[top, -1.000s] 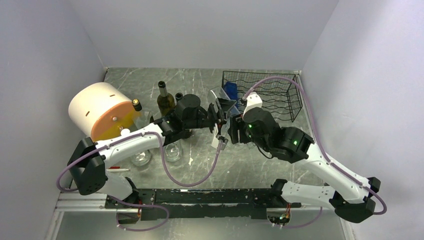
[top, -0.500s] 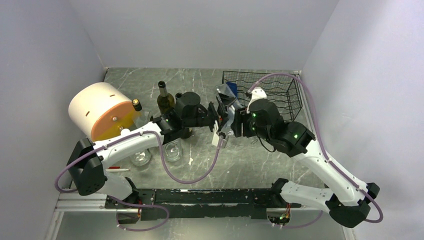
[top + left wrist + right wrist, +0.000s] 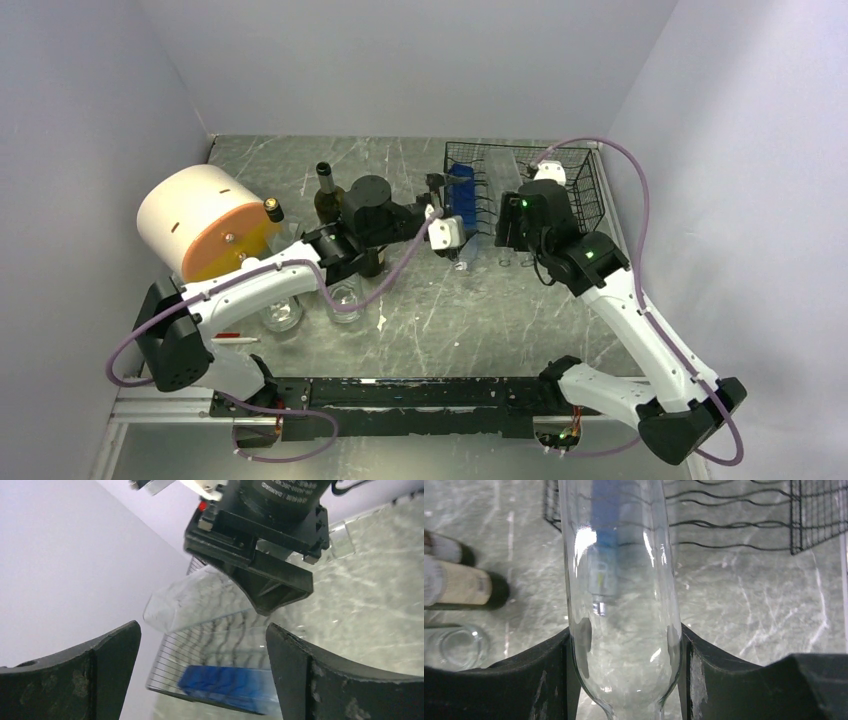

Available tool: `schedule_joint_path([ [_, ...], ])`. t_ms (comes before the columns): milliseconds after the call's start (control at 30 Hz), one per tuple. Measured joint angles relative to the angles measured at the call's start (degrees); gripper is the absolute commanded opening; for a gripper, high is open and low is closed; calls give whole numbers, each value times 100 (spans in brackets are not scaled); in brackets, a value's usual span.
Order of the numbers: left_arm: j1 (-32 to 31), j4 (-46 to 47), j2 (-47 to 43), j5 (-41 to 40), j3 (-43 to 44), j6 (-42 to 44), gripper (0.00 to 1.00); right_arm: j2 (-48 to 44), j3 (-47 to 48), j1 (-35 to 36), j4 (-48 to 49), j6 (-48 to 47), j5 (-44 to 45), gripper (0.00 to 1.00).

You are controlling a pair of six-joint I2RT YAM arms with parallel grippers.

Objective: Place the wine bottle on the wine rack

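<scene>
At the far left I noted a cream drum (image 3: pixel 200 225) with an orange face, lying on its side on the marbled table (image 3: pixel 440 330). Beside it stood a dark bottle (image 3: pixel 327 195), with two clear glasses (image 3: pixel 345 300) nearer the arm bases. The left gripper (image 3: pixel 202 630) hung with its jaws spread wide, holding nothing, pointed toward the rack. Directly ahead of it, the right gripper (image 3: pixel 624 645) was clamped on the wine bottle (image 3: pixel 621 580), a clear glass one, gripped where the body narrows. The bottle hung tilted over the left half of the wine rack (image 3: pixel 570 190), to the right of a blue object (image 3: pixel 462 192) lying inside. I could not tell whether glass touched wire.
</scene>
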Motion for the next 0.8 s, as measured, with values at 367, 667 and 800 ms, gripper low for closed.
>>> schedule_joint_path([
  [367,0,525,-417,-295,-1445,-3864,99,-229,-820,-1263,-345,411,-101,0],
  [667,0,179,-448,-1834,-1725,-6089,99,-350,-898,-1663,-820,841,-142,0],
  [800,57,-719,-310,-2804,-1145,-7163,99,-306,-951,-1832,-885,1145,-221,0],
])
